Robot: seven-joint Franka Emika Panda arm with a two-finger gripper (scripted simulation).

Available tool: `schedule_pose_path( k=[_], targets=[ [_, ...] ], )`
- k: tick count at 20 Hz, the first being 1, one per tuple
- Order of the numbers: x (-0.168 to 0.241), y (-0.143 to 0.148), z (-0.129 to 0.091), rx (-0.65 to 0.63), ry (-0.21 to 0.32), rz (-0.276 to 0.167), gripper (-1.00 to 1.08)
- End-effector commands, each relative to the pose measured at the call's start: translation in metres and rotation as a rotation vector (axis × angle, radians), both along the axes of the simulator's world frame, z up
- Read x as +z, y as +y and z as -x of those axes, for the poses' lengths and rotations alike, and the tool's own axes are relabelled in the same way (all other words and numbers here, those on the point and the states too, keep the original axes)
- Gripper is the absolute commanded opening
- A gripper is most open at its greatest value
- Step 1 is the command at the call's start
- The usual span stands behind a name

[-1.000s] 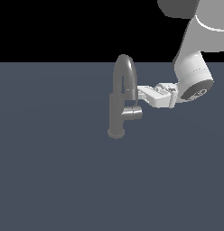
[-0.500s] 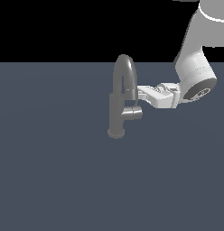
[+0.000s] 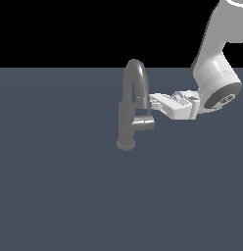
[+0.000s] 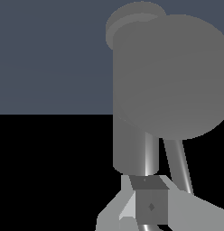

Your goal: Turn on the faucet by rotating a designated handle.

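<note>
Evidently the approach is in hand: the gripper (image 3: 154, 103), its spread not discernible, is held at the faucet's (image 3: 126, 122) spout, just above the handle (image 3: 144, 122); lowering onto it is called for next.

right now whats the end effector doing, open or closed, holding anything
End effector: cannot be told whether open or closed. Its tips are beside the faucet spout, above the handle; no grasp of either is visible.

One faucet (image 3: 127, 122), just beside the gripper (image 3: 154, 102). One handle (image 3: 144, 123), below the gripper. One spout (image 3: 135, 78). One arm (image 3: 216, 73).
</note>
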State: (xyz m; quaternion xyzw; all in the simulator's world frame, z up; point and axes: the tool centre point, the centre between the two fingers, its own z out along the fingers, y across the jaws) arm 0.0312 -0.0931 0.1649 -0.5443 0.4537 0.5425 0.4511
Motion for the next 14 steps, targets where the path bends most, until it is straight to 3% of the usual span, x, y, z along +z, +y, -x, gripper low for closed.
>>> schedule_pose_path(
  k=[1,7,14],
  targets=[
    [0.004,-0.002,0.008,0.005,0.002,-0.004,-1.00],
    [0.005,-0.001,0.013,0.003,-0.002,-0.002,-1.00],
    [-0.007,-0.006,0.035,0.004,-0.001,-0.003,-1.00]
  ],
)
